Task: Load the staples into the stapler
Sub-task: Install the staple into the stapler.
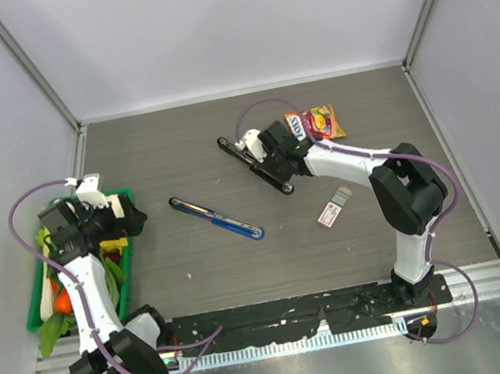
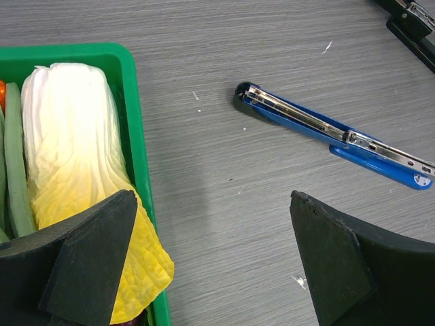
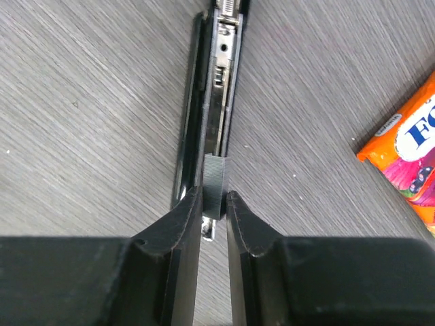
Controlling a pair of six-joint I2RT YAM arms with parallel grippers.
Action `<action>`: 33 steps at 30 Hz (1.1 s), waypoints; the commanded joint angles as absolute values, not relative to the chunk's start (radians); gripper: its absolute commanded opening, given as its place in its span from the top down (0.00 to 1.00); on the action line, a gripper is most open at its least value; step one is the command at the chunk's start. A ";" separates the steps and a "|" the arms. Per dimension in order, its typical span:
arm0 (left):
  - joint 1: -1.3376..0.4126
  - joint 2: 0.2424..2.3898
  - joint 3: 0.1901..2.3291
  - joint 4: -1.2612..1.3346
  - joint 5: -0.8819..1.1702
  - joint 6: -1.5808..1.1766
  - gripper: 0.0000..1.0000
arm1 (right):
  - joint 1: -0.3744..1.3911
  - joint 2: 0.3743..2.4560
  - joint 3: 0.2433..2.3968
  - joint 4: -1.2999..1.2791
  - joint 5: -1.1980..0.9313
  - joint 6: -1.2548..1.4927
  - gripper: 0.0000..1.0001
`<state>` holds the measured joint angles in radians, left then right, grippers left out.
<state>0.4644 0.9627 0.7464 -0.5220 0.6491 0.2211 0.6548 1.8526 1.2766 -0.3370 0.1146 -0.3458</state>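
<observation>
The black stapler [image 3: 219,81] lies opened flat on the table, its metal channel facing up. My right gripper [image 3: 214,198] is shut on a short grey strip of staples [image 3: 215,180], holding it directly over the near end of that channel. From above, the right gripper [image 1: 270,152] sits near the lower right end of the stapler [image 1: 228,146]. The small white-and-red staple box [image 1: 330,216] lies to the right on the table. My left gripper [image 2: 211,198] hangs open over the right edge of the green basket, holding nothing.
A blue stapler [image 1: 217,217] lies opened flat mid-table, also seen in the left wrist view [image 2: 326,129]. An orange snack bag [image 1: 318,123] lies just right of the black stapler. The green basket [image 2: 130,102] of vegetables, with a pale cabbage [image 2: 68,149], stands at the left.
</observation>
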 commanded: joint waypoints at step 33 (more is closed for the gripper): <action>0.480 0.963 0.749 -0.518 0.672 0.229 0.00 | 0.407 1.942 1.548 -0.790 -0.419 -0.201 0.75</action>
<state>0.4717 0.9668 0.7464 -0.5220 0.6495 0.2211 0.4149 1.9457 1.5032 -0.7647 -0.3527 -0.2234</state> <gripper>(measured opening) 0.996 0.250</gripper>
